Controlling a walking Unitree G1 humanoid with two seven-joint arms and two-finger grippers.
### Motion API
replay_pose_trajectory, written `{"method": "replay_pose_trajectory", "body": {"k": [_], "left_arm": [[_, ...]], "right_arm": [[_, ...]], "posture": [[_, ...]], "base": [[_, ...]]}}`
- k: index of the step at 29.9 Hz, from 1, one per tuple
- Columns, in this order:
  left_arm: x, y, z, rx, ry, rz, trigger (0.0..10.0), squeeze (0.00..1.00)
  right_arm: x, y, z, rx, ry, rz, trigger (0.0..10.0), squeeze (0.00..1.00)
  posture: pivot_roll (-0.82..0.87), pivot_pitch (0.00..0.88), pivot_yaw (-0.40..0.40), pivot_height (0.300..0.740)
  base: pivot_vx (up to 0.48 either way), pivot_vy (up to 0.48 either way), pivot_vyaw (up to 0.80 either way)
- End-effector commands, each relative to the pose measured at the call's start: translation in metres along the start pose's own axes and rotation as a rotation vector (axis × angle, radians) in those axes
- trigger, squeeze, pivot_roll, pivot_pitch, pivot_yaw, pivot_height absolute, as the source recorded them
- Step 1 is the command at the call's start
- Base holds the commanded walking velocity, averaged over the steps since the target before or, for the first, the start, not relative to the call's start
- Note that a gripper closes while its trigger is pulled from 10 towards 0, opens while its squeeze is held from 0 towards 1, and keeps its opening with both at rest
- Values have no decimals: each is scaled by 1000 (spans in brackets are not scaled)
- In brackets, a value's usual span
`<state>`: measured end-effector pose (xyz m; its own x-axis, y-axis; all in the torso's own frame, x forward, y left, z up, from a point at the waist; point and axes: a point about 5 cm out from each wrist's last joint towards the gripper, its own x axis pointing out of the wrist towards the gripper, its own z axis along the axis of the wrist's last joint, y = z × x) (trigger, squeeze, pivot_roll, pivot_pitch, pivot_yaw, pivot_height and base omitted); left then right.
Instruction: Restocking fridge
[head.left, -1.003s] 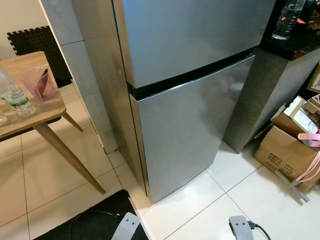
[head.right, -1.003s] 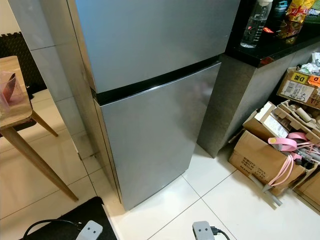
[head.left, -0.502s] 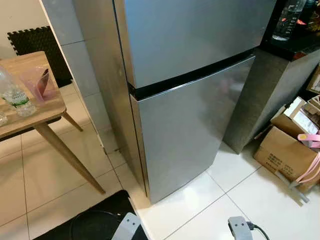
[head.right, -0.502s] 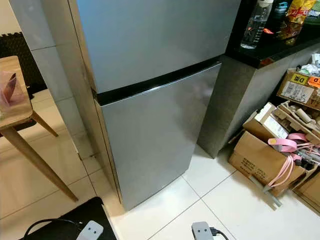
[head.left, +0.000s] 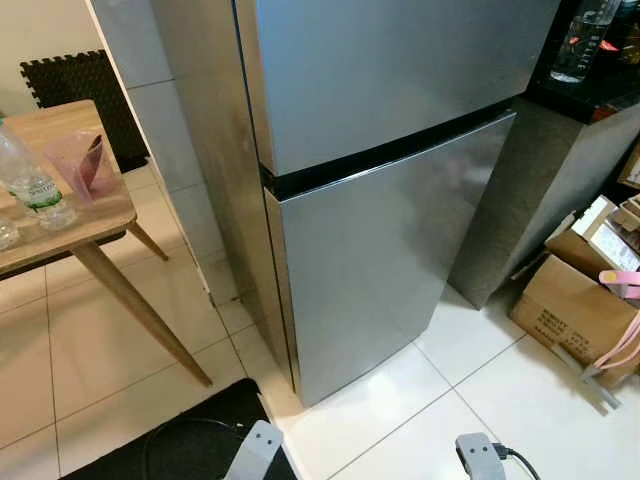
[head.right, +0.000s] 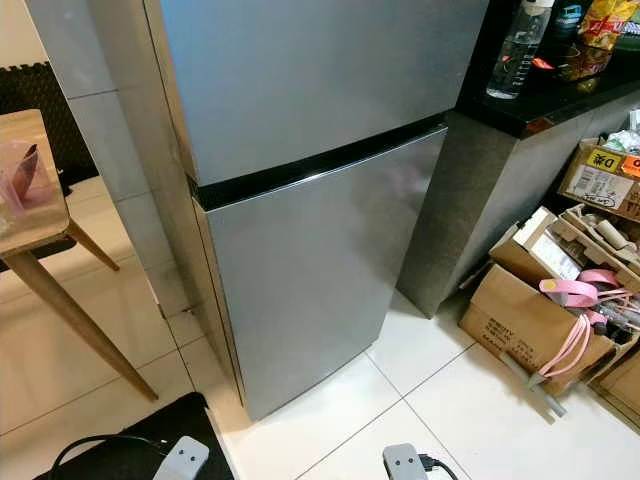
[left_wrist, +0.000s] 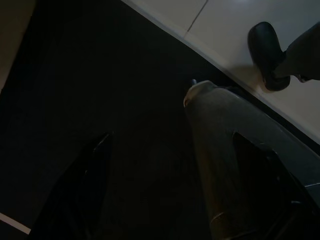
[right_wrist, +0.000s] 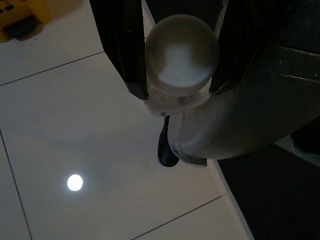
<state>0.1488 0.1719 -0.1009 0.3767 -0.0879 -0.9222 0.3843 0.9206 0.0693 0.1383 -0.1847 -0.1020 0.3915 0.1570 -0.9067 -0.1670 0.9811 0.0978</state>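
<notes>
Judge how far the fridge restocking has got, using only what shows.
Done: nothing visibly stocked; both doors of the fridge are shut. In hand: the right gripper clamps a round-topped bottle. Left: open a door, shelve it. The left gripper hangs idle.

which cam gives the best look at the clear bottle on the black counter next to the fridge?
Right eye view: the clear bottle stands on the black counter right of the fridge, most of its body showing. Left eye view crops it into the top corner. The wrist views point at the floor; the right claw grips a round-topped object.
</notes>
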Motion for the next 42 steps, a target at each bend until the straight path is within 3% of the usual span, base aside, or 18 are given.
{"method": "replay_pose_trajectory", "body": {"k": [1,7,9,21,29,34,42], "left_arm": [[-2,6,-7,25,22,-4,10000,0],[-3,11,-7,63,31,2,10000,0],[-1,8,0,42,6,-8,10000,0],[0,4,4,17,-5,-1,10000,0],[-1,0,-6,9,4,5,10000,0],[-2,3,-15,-50,10,32,10000,0],[-4,17,-11,-86,-18,86,10000,0]], "right_arm": [[4,17,4,47,-26,45,10000,0],[5,20,6,36,-28,57,10000,0],[4,14,4,35,-16,37,10000,0],[3,9,12,17,-35,34,10000,0],[2,7,7,13,-35,17,10000,0],[1,7,-4,32,-27,2,10000,0],[0,3,-6,28,-30,-12,10000,0]], "posture": [[-22,0,3,740],[-23,0,-15,740],[-20,0,0,740],[-22,0,-9,740],[-28,0,-18,740],[-24,1,-14,740],[-37,40,-9,740]], "base": [[0,0,0],[0,0,0],[0,0,0],[0,0,0],[0,0,0],[0,0,0],[0,0,0]]}}
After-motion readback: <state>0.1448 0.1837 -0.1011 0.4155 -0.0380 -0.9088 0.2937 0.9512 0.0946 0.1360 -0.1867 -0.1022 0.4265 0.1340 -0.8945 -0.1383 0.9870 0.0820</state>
